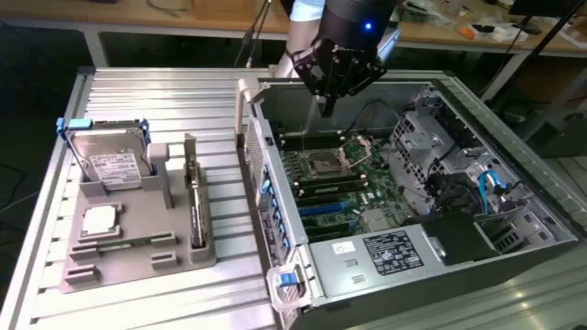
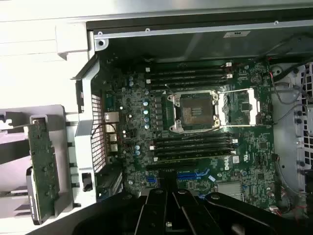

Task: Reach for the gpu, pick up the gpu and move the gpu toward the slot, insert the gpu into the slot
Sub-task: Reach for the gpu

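Shut on nothing, the tool (image 1: 325,103) hangs above the far part of the open computer case (image 1: 264,158), over the motherboard and well apart from the card it is meant to fetch. In the wrist view its dark fingers (image 2: 156,215) lie pressed together with no object between them.

The ribbed metal bench (image 1: 137,89) carries the case along the edge on the exterior view's right and a grey holder (image 1: 137,240) toward the edge on the exterior view's left. Inside the case, the green motherboard (image 1: 339,185) lies flat and exposed.

The gpu (image 1: 194,199) stands on edge in a groove of the grey holder, on the side nearest the case; the wrist view shows it as a narrow green strip (image 2: 44,161) just outside the case wall. The slot (image 1: 323,204), a long blue connector on the motherboard, is bare (image 2: 193,174).

As I judge it, the task is at its very start: the card is not yet gripped, lifted or carried, and the slot is unfilled, so the reach, the pick-up and the insertion are all left.
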`<state>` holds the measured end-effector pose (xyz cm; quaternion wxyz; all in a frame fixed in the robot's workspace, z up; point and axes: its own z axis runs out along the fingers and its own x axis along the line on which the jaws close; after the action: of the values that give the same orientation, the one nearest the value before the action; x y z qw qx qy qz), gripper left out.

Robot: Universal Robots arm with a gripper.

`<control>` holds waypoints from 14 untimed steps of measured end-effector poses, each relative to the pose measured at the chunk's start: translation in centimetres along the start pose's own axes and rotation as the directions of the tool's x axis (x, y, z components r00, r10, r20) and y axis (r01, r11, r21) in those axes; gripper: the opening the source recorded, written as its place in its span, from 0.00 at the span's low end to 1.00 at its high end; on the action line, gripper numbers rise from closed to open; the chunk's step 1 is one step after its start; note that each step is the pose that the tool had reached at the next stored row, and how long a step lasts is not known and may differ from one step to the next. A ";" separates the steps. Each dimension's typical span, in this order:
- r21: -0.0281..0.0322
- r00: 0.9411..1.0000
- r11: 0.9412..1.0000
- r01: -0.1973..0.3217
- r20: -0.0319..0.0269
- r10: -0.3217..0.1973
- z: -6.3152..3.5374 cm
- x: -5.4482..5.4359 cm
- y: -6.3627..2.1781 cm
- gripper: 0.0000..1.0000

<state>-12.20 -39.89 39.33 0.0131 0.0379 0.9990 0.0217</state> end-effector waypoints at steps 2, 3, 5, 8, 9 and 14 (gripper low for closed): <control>0.000 1.000 1.000 0.000 0.000 0.000 -0.02 0.7 -0.05 0.11; 0.000 1.000 1.000 0.000 0.000 0.000 -0.03 1.1 -0.08 0.11; 0.000 1.000 1.000 0.000 0.000 0.000 -0.04 1.5 -0.12 0.11; 0.000 1.000 1.000 0.000 0.001 0.000 -0.07 2.2 -0.17 0.11; 0.000 1.000 1.000 0.000 0.001 0.000 -0.07 2.5 -0.19 0.11; 0.000 1.000 1.000 0.000 0.002 0.000 -0.10 3.6 -0.27 0.11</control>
<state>-15.82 -39.89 39.33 0.0139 0.0378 0.9990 0.0217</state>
